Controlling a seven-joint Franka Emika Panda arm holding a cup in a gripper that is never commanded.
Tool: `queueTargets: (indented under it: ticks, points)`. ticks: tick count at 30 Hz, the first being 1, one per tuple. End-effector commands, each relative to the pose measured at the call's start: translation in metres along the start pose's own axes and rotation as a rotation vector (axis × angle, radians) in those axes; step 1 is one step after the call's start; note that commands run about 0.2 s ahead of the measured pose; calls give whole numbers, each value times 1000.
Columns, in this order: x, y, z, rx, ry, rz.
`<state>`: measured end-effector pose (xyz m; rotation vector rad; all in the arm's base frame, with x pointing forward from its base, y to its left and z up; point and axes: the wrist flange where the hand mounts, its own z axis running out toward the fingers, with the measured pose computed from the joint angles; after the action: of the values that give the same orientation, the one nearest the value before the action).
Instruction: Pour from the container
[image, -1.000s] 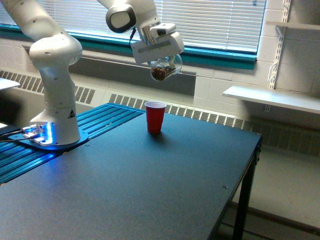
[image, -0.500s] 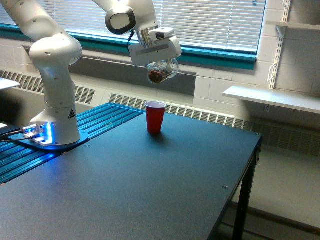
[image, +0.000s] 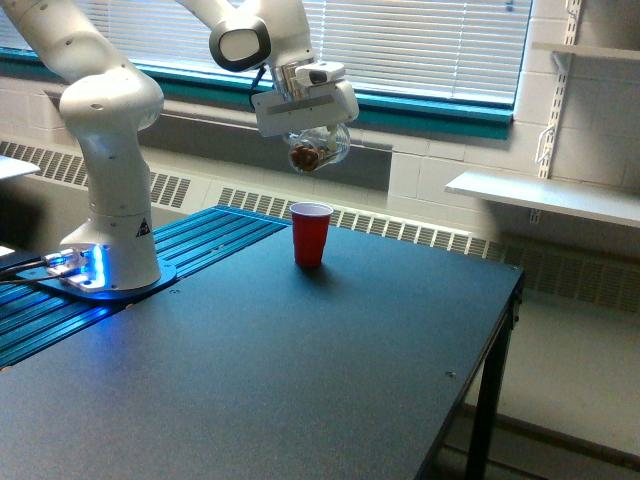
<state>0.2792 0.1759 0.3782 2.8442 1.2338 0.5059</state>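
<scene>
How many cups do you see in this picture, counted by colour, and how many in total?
Clear cup, held in the hand above the table: 1
Red cup, standing on the table: 1
Total: 2 cups

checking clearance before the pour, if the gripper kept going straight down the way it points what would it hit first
Probably not the red cup, as the gripper points nearly sideways, not straight down; with depth unclear from one view, it might instead reach the table further off, or nothing.
</scene>
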Motion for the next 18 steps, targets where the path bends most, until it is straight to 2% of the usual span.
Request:
queueTargets:
  ticks: [1,18]
  points:
    - [-10,-8,6,-4,-33,-35]
    - [-20,-21,15,-18,-91,-86]
